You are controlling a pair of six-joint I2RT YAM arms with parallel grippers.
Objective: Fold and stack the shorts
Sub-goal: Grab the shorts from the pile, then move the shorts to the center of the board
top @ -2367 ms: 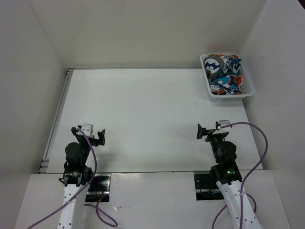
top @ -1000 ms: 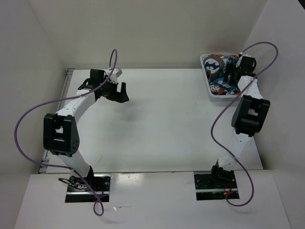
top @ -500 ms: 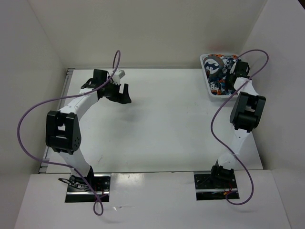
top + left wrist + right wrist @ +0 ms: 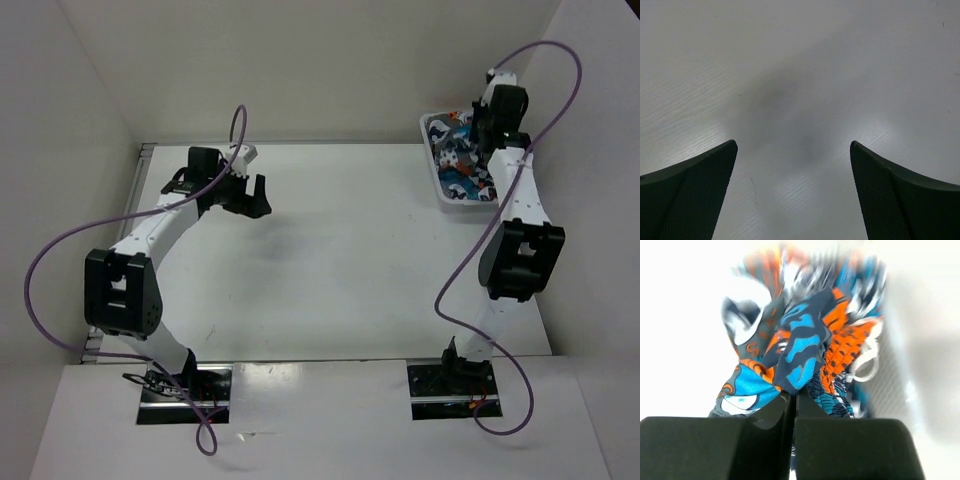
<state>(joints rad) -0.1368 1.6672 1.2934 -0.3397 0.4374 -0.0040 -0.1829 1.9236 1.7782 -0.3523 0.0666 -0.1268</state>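
Note:
The shorts (image 4: 805,350), a bunch of blue, orange, white and grey printed fabric with a white drawstring, hang from my right gripper (image 4: 794,395), which is shut on a fold of them. In the top view the right gripper (image 4: 478,135) is raised over the white basket (image 4: 447,195) at the back right, with the shorts (image 4: 458,155) pulled up from it. My left gripper (image 4: 250,197) hovers over the bare table (image 4: 350,250) at the back left, open. In the left wrist view its fingers (image 4: 695,195) stand wide apart with only table between them.
White walls close in the table on the left, back and right. The basket sits against the right wall. A metal rail (image 4: 115,250) runs along the table's left edge. Purple cables loop from both arms.
My right gripper has shut on the shorts in the basket and lifted, drawing the fabric up. The left arm shifted only slightly and stayed open.

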